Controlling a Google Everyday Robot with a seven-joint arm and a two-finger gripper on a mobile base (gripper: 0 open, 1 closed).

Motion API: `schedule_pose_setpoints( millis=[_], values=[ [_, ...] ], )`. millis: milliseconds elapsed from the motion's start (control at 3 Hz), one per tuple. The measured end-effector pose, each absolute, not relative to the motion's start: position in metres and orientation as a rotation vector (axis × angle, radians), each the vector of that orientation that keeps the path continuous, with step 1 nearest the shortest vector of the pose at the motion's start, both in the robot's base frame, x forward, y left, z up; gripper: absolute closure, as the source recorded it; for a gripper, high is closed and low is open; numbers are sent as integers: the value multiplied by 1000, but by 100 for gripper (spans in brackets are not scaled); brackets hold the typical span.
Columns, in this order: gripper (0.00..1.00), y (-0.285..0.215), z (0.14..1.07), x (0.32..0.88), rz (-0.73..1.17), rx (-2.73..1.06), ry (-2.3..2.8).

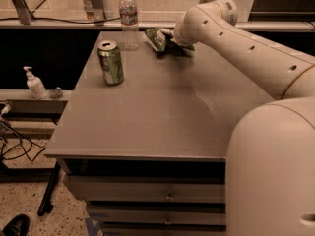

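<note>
My white arm reaches across the grey table (pixel 162 107) to its far edge. At the arm's end the gripper (pixel 165 42) is shut on a green snack bag (pixel 156 38), held low over the tabletop, just right of a clear water bottle (pixel 129 21). A green soda can (pixel 111 63) stands upright on the table's left side, in front of the bottle and left of the gripper.
A white pump bottle (pixel 36 84) stands on a low shelf left of the table. Cables (pixel 15 141) hang below it. The table has drawers (pixel 167 195) in front. A black shoe (pixel 15 226) shows at the bottom left corner.
</note>
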State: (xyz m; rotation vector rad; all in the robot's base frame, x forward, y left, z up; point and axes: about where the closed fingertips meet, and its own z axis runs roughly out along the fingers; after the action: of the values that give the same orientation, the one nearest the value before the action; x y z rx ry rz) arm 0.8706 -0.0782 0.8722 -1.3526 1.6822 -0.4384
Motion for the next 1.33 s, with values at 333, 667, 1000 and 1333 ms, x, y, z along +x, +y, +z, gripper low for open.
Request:
schedule_pose_setpoints(
  millis=[333,667,1000,1333],
  values=[
    [82,-71,859,869,-392,-1372,1702],
    [58,-68,852,868,-360,-1382,1717],
    [35,-64,850,867,-335,-1391,1720],
    [12,-57,854,866,-303,-1400,1710]
  ],
)
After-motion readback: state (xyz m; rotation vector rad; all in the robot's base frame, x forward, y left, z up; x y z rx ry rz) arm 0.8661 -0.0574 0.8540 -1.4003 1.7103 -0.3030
